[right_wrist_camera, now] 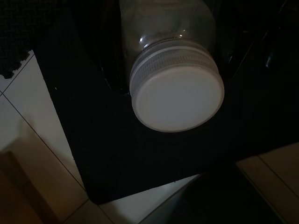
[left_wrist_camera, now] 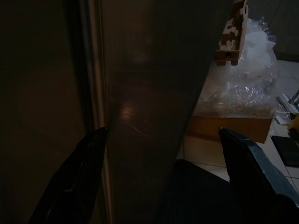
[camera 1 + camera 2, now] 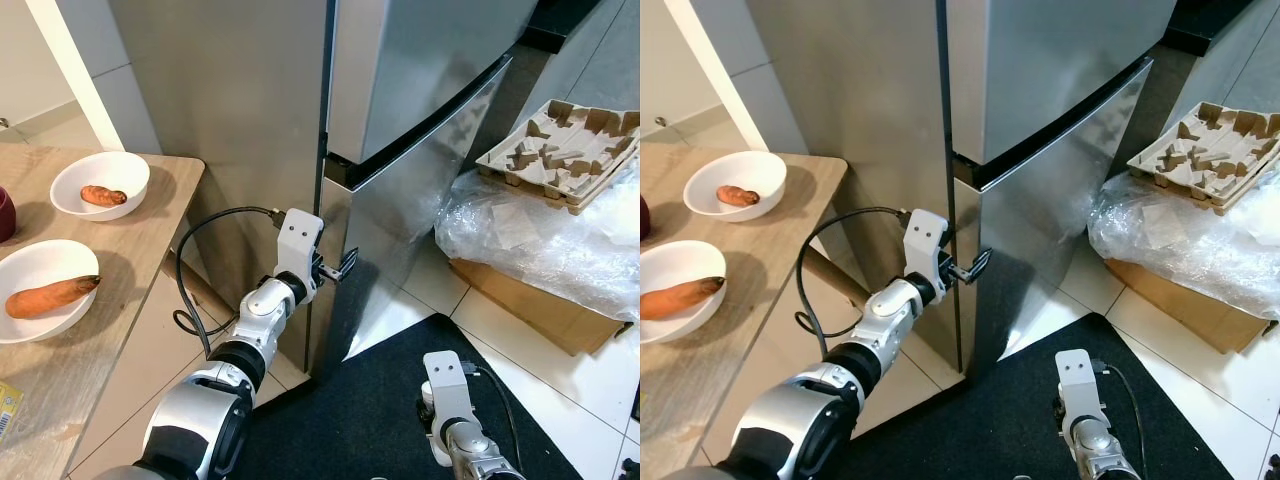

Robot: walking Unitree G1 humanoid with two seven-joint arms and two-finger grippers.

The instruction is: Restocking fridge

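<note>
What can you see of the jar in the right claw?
The jar looks like clear plastic or glass, with a wide white screw lid ribbed around its rim, lid on. It is held lid-down over the black mat, between the right claw's dark fingers. Its contents can't be made out; the picture is too dim.

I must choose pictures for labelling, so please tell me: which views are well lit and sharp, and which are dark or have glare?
Both eye views are bright and sharp; the fridge door shows soft reflections, no harsh glare. The left wrist view is very dark: the fingers are silhouettes, only the things and floor beyond the door are lit. The right wrist view is dim, but the jar lid is clear.
</note>
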